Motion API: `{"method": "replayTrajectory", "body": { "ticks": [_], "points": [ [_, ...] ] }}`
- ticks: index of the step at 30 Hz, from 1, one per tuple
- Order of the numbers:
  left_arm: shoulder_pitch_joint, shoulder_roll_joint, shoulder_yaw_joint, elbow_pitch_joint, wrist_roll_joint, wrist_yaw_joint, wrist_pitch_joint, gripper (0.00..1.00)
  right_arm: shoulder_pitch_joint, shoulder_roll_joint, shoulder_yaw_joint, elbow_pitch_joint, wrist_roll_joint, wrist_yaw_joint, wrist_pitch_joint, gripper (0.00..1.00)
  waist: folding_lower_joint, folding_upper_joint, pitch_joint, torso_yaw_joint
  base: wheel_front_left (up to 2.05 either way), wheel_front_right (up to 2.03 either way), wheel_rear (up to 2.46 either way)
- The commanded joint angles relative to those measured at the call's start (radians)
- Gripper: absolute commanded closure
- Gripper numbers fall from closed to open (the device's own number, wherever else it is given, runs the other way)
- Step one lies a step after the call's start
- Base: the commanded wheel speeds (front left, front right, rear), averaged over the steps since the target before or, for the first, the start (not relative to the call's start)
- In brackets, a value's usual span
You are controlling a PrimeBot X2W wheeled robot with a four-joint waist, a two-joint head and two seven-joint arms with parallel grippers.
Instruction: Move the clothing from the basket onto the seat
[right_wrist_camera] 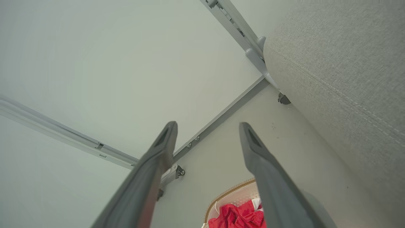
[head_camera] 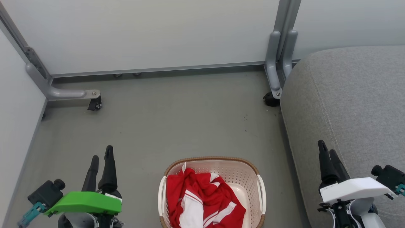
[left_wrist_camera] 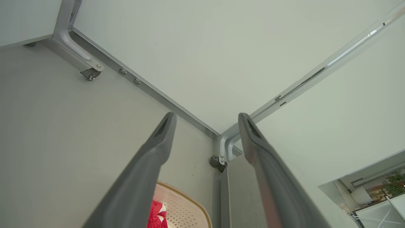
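Clothing [head_camera: 202,199] in basket [head_camera: 215,158], seat [head_camera: 354,104] rt — jaws apart

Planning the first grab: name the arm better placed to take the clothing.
Probably right. The left gripper and right gripper flank the basket open, but the right hangs by the seat, shortening the carry.

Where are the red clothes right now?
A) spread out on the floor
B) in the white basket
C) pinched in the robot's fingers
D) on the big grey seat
B, because the red and white clothing lies bunched up inside the basket, which stands on the floor beside the seat.
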Motion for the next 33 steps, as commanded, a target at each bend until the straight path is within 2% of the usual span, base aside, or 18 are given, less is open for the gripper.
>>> {"method": "replayTrajectory", "body": {
  "ticks": [1, 16, 33],
  "points": [
    [0.002, 0.006, -0.003, -0.018, 0.035, 0.003, -0.012, 0.00, 0.003, -0.005, 0.000, -0.018, -0.035, 0.001, -0.012, 0.00, 0.0000, 0.0000, 0.000, 0.000, 0.00, 0.00, 0.00],
    [0.010, 0.007, -0.037, -0.048, 0.233, 0.005, -0.058, 0.00, 0.011, -0.007, 0.013, -0.057, -0.221, 0.001, -0.058, 0.00, 0.0000, 0.0000, 0.001, 0.007, 0.00, 0.00, 0.00],
    [0.011, 0.009, -0.074, -0.069, 0.406, 0.003, -0.100, 0.00, 0.024, -0.009, 0.011, -0.089, -0.387, 0.001, -0.101, 0.00, 0.0000, 0.0000, 0.000, 0.021, 0.00, 0.00, 0.00]
  ]
}}
